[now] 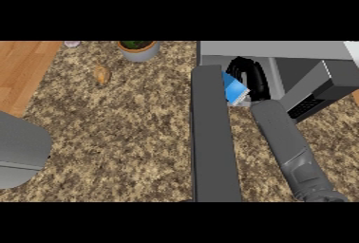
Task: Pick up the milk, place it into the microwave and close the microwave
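Note:
The milk is a blue and white carton, tilted, at the mouth of the microwave in the upper right. My right hand curls over the carton's top and right side and hides much of it. I cannot tell whether the carton rests on the microwave's floor. The right forearm runs up from the lower right. The microwave door stands open as a long dark grey slab reaching toward the view's lower edge, just left of the arm. At the left edge only a grey piece of my left arm shows, without its hand.
A potted plant stands at the counter's back, left of the microwave. A small tan object lies on the speckled counter near it. A wooden surface borders the counter on the upper left.

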Controlling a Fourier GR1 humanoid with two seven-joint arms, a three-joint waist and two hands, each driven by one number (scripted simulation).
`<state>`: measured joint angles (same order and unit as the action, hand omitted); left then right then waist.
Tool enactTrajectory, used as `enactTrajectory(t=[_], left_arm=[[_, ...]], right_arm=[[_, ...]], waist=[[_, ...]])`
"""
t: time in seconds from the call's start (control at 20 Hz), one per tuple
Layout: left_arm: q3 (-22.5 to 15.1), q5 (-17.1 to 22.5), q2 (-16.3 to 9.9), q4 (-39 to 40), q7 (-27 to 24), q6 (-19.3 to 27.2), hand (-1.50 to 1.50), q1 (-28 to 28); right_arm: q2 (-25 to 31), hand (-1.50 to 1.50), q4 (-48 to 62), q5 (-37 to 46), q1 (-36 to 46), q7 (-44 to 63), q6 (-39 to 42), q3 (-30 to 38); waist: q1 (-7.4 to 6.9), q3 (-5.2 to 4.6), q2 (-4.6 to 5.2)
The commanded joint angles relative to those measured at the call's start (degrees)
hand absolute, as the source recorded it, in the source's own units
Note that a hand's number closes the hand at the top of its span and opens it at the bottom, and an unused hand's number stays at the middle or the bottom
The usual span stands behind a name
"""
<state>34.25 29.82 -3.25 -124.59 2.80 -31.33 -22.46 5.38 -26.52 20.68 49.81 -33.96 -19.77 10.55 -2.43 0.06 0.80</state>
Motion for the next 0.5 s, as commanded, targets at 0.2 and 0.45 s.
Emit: enactTrajectory(t=[0.2, 0.45], left_arm=[[-0.75, 0.33, -0.53, 2.03, -0.72, -1.68, -1.50, 1.73], [-2.06, -1.38, -0.04, 2.15, -0.41, -1.25, -1.50, 2.78]], right_arm=[[2.41, 1.50, 11.59, 0.39, 7.32, -1.94, -7.46, 3.97], [5.25, 1.50, 12.60, 1.98, 9.44, -2.16, -16.19, 4.52]], waist=[[-2.54, 0.08, 1.11], [-3.77, 0.10, 1.79]])
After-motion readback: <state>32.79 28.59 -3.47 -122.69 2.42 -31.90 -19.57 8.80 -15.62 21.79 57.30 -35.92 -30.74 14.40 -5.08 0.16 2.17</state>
